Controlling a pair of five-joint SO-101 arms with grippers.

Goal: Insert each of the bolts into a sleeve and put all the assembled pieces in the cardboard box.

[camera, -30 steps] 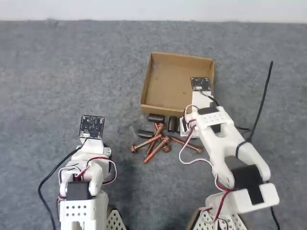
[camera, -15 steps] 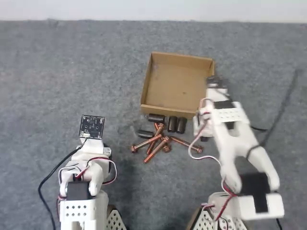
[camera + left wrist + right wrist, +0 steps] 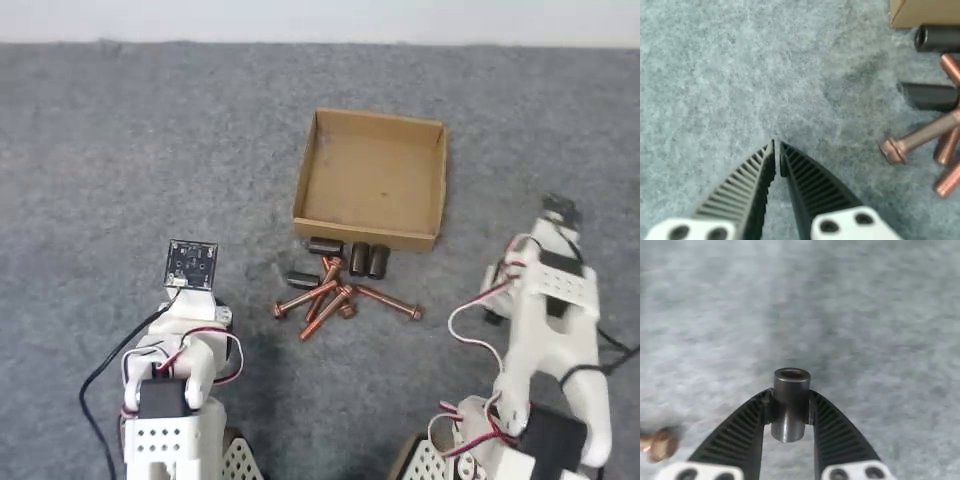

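Right claw (image 3: 790, 397) pinches a dark cylindrical metal sleeve (image 3: 790, 407), right of the brown cardboard box (image 3: 365, 232). Left claw (image 3: 777, 150), pressed together, lies left of it.

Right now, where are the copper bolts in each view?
High view: copper bolts piled between the cardboard box and the arms.
Left wrist view: beside two black sleeves, past the left gripper.
Right wrist view: one bolt head beside the right gripper.
Shared landmark: grey carpet.

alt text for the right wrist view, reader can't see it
The right gripper clamps a dark sleeve between its ribbed fingers, open end showing. Grey carpet lies behind, with a copper bolt head off to one side.
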